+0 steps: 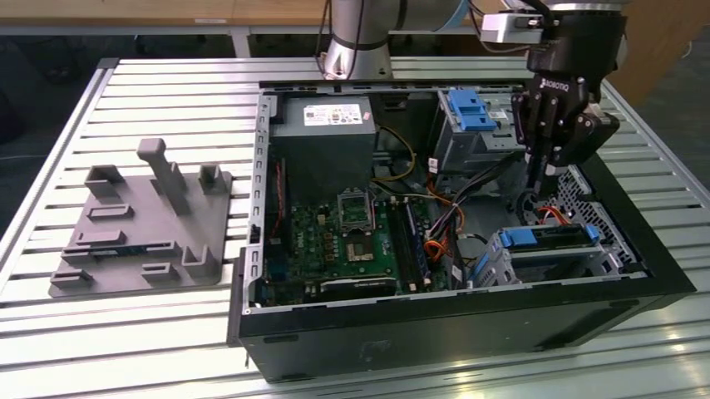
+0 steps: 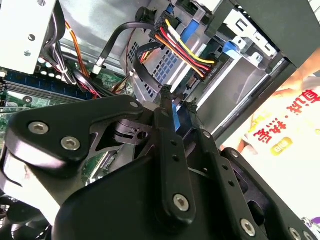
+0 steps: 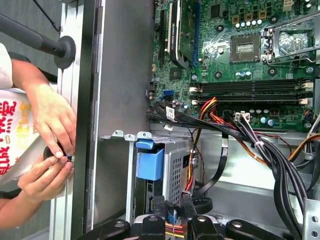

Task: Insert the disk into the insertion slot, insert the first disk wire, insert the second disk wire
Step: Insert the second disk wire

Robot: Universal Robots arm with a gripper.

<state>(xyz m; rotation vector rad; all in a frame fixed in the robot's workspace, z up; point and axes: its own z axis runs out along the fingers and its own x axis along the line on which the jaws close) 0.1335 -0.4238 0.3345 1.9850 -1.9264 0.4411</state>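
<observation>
The flat silver disk in its bright blue plastic carrier [image 1: 549, 237] sits in the small perforated silver insertion slot [image 1: 554, 264], at the open black computer case's [image 1: 444, 328] corner. The black tool [image 1: 534, 198] hangs just above the slot's end. Whether it grips anything, I cannot tell.

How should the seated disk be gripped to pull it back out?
Likely by the disk's blue carrier tab, the one part standing proud of the perforated drive cage; its flat faces are enclosed. Come from above, through the case's open side, pinching across the tab, clear of the wires beside the cage.

Cable bundle [image 3: 250, 140] crowds space beside insertion slot [image 1: 566, 258]; case wall [image 1: 604, 220] close other side.
</observation>
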